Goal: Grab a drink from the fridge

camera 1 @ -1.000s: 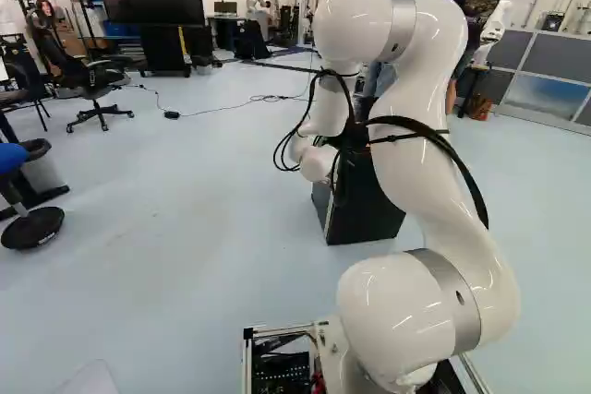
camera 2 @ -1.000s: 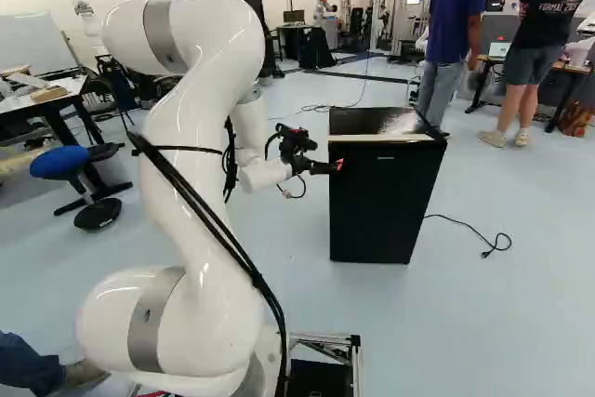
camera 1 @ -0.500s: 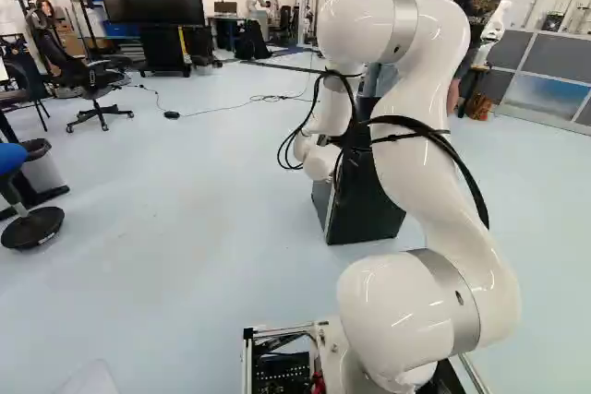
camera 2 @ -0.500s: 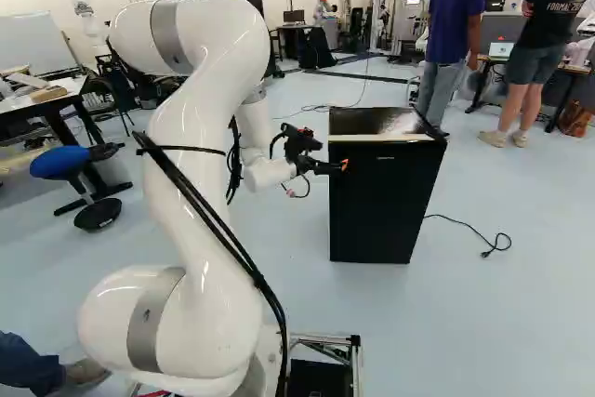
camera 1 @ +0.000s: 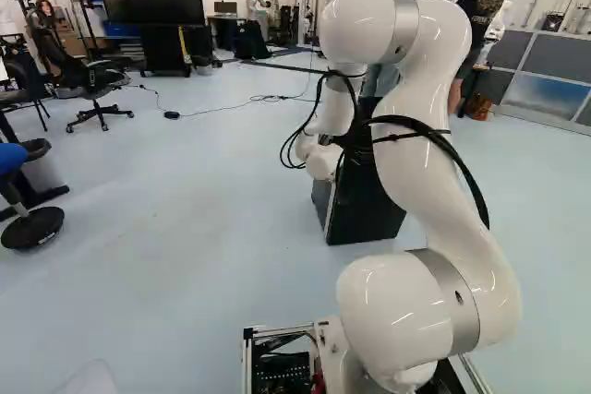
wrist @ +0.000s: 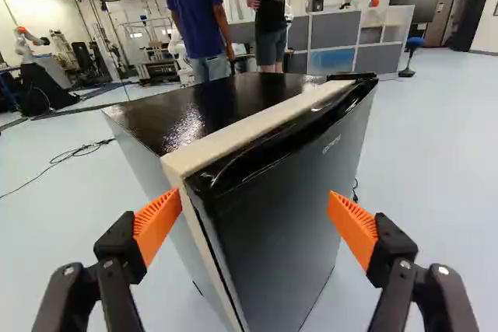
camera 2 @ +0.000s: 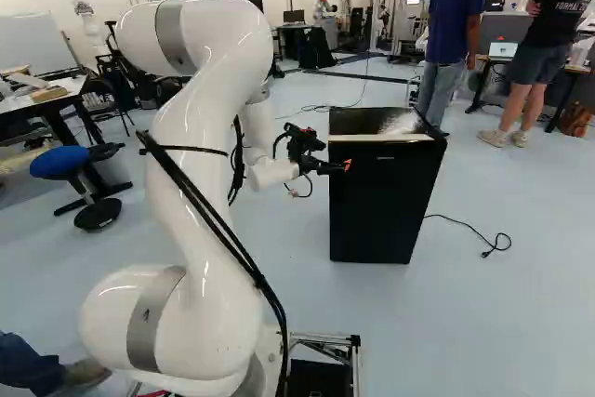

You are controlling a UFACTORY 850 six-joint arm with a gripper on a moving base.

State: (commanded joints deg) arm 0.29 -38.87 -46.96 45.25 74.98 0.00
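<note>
Nudged arm (camera 2: 218, 72) slightly rightward in right base view, bringing gripper (wrist: 253, 211) closer to fridge (camera 2: 383, 206)

Saw no shift of base (camera 2: 356, 374) or fridge. Found fridge right of centre in right base view, just right of centre and partly hidden behind arm in left base view. Found no drink in any view; presumed inside fridge, behind closed-looking door (wrist: 280, 223).

Read gripper as spread wide, pinching nothing. Kept orange pads (wrist: 158, 223) well apart, likely to leave room for catching a door edge from either side. Lined up one pad with fridge's near corner, beside pale strip (wrist: 257, 126); could not tell contact from near miss. Left other pad out past door face, touching nothing visible.

Held gripper low enough to face upper part of door, near black lip (wrist: 288, 141), probably as best spot for prying. Angled approach toward corner rather than flat front, likely for leverage on door edge, with opening as step in hand. Judged task as barely begun.

Needed next, by guess: hooking of edge, then slow pull in an arc. Risked slipping off glossy lip, or dragging whole fridge instead of swinging door.
</note>
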